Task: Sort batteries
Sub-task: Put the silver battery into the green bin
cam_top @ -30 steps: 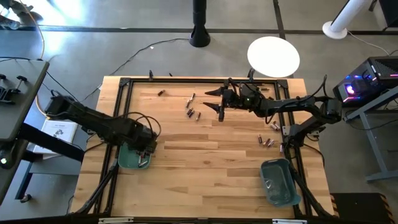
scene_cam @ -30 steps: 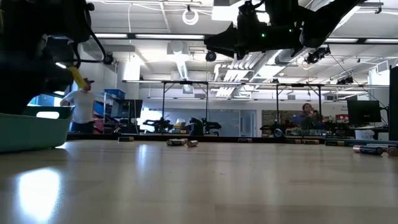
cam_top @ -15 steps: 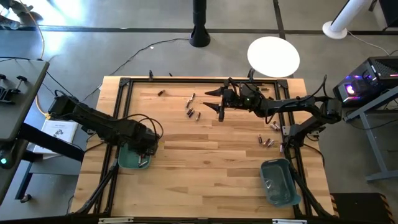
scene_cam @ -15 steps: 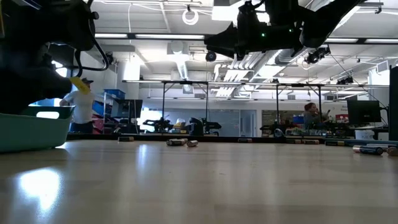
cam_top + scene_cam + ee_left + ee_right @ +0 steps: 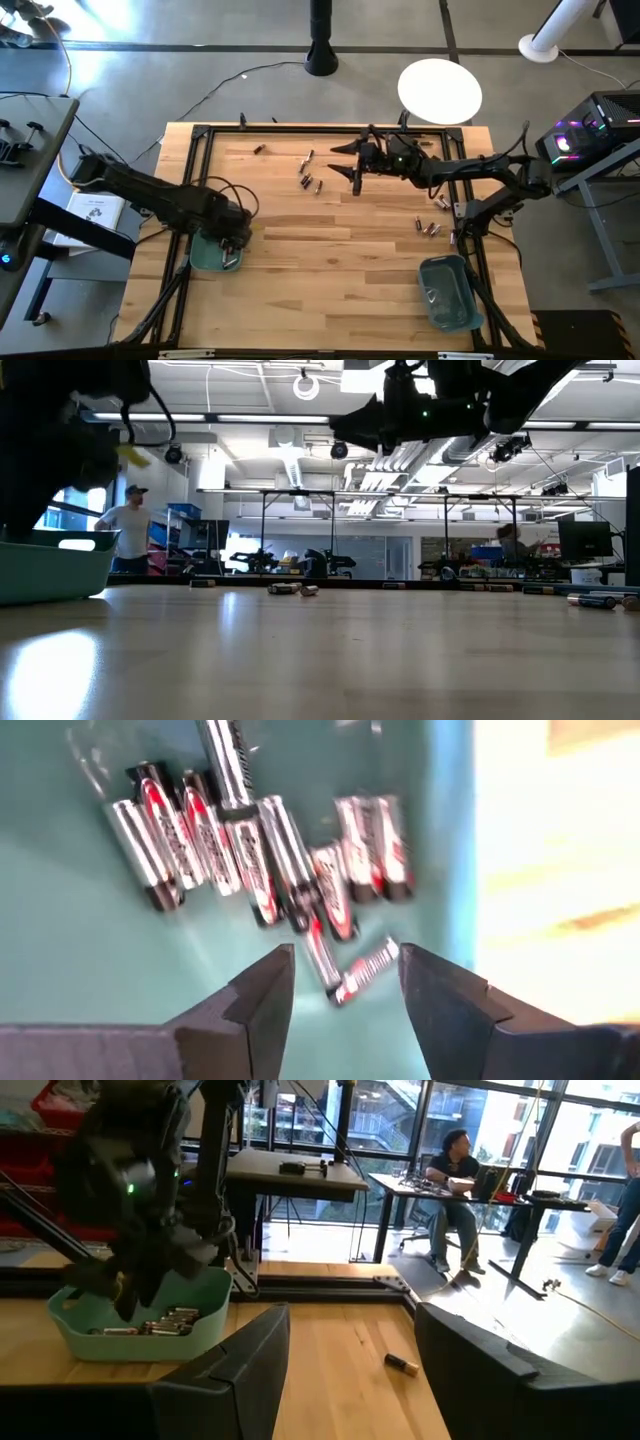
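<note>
The left teal bin (image 5: 212,256) stands near the table's left edge. Several silvery-grey batteries (image 5: 250,850) with red marks lie side by side on its floor (image 5: 80,950). My left gripper (image 5: 345,982) hangs open above them, pointing down, and one small battery (image 5: 365,970) lies below the gap between its fingers. My right gripper (image 5: 347,166) hovers open and level over the far middle of the table, holding nothing. Loose batteries (image 5: 309,176) lie on the wood just to its left, and more batteries (image 5: 430,228) lie near the right edge.
A second teal bin (image 5: 448,292) stands at the near right corner. A lone battery (image 5: 258,149) lies near the far edge. A black frame rail (image 5: 300,131) runs round the tabletop. In the low view a person (image 5: 125,532) stands in the room behind.
My left gripper has risen a little above the left bin; in the low view the arm's dark bulk and its yellow mark stand higher than before. The bin has stayed where it was.
</note>
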Available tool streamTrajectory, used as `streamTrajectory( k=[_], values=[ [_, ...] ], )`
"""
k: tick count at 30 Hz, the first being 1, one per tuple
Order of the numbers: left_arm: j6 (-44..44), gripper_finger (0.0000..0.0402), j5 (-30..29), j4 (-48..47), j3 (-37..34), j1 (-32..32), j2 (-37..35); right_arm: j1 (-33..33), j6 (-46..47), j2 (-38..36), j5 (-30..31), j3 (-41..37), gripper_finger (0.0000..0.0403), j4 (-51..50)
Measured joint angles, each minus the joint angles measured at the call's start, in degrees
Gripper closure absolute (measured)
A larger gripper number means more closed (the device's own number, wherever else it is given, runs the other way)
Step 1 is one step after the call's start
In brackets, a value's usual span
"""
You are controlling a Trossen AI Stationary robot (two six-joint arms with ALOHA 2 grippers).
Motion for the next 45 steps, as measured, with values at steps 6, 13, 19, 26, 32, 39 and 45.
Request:
streamTrajectory(
  k=[6,13,19,26,32,39,45],
  values=[
    [2.5,0.0231,-1.8,-6.0,6.7,0.0,-6.2,-1.1,-0.4,-6.1,0.0,0.0,0.0192,-7.3],
    [15.7,0.0231,-22.7,2.2,12.3,-0.1,-10.7,-4.1,0.9,-14.4,0.1,0.0,0.0192,-25.3],
    [45.7,0.0231,-44.1,24.5,12.2,0.0,-9.1,-7.9,6.8,-18.6,2.7,0.0,0.0192,-44.6],
    [65.4,0.0231,-44.7,39.1,11.3,6.0,-1.4,-14.0,18.0,-20.1,8.6,0.0,0.0192,-68.1],
    [76.0,0.0232,-35.0,59.8,3.8,15.4,5.3,-17.8,21.8,-19.3,8.6,0.0,0.0192,-80.9],
    [81.1,0.0232,-25.7,84.2,0.3,24.1,14.5,-21.0,25.9,-17.1,9.0,0.0,0.0167,-92.3],
    [82.0,0.0232,-17.8,90.0,0.3,27.1,20.1,-20.1,27.0,-11.4,5.0,0.0,0.0144,-103.0]
  ],
)
